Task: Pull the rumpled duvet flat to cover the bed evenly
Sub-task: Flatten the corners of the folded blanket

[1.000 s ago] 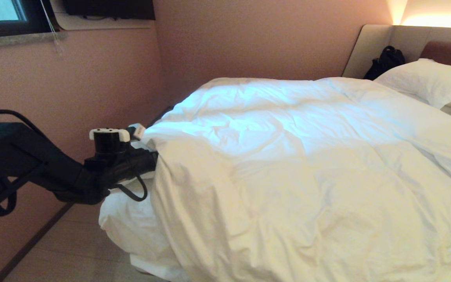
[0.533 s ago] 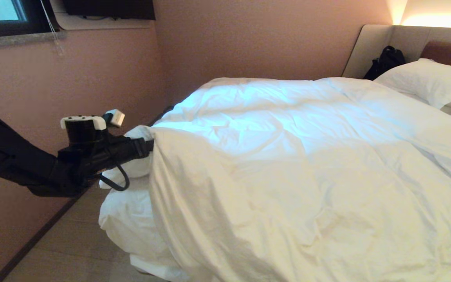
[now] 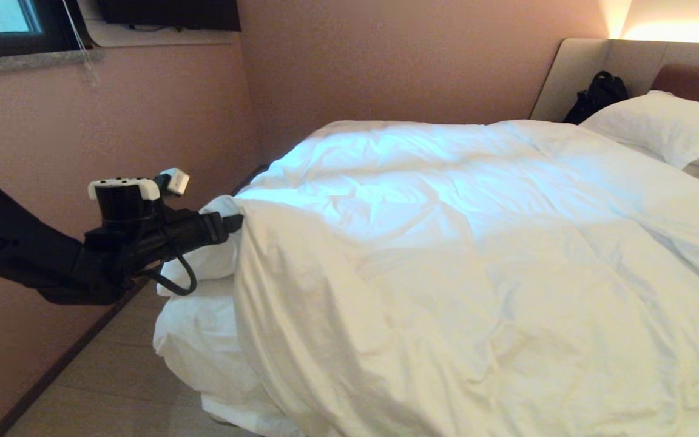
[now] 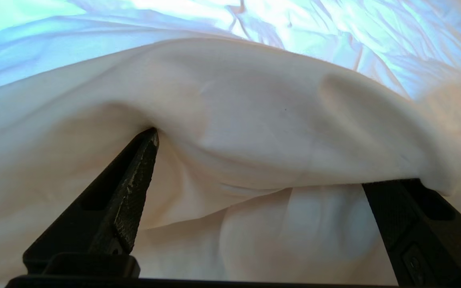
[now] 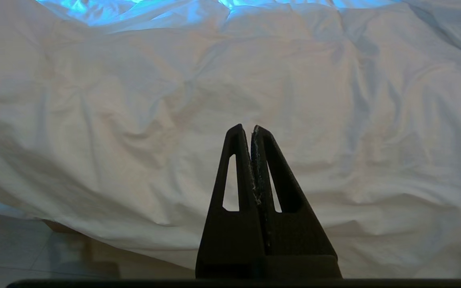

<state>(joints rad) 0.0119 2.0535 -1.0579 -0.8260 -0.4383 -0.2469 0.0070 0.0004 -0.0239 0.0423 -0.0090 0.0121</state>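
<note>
Left claw (image 4: 262, 168), fingers spread wide, straddles a bunched fold of the duvet (image 3: 446, 255) at the bed's (image 3: 204, 358) near-left foot corner, where it hangs over the edge; right claw (image 5: 251, 130) is closed, empty, facing the duvet's draped near side.

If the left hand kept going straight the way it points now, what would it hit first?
The duvet. The left hand stands open with a puffy fold bulging between its fingers, one fingertip already against the cloth, so it would push deeper into that fold at the bed's corner.
</note>
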